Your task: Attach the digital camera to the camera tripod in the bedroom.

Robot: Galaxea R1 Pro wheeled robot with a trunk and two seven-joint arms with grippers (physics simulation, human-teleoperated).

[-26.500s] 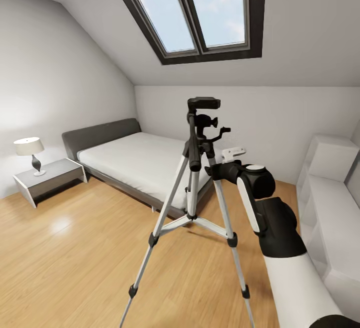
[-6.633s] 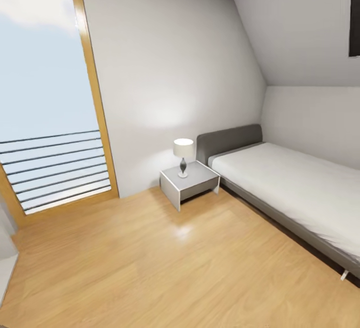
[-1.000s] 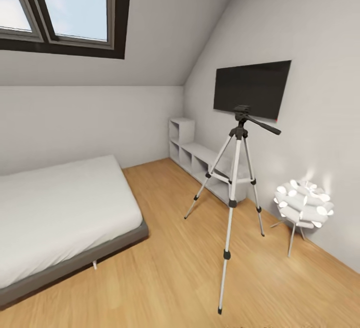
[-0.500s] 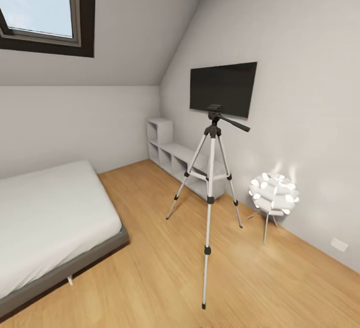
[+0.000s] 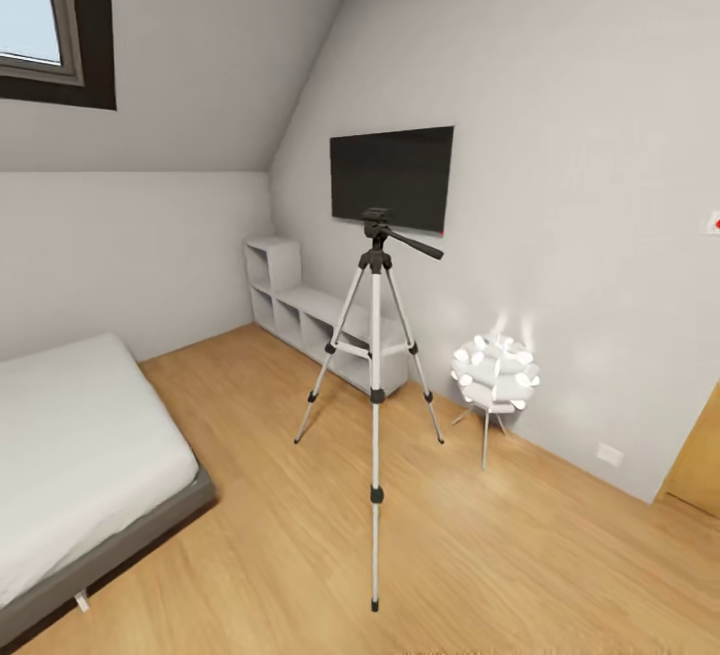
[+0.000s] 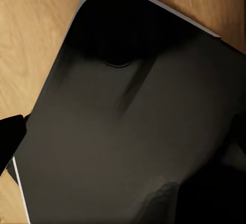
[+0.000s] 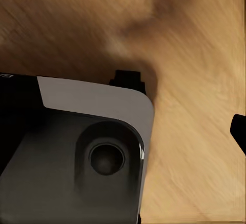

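Camera tripod upright on the bedroom's wood floor, out in the open.

From the head, it stands between the bed and the lit white lamp, with the wall TV behind its head. Both wrist cameras look down at floorboards past the robot's dark base; whether either arm's jaws are wide or narrow, I cannot tell.

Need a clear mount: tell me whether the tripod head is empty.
Empty: the camera tripod stands upright, legs spread, nothing mounted on its black head.
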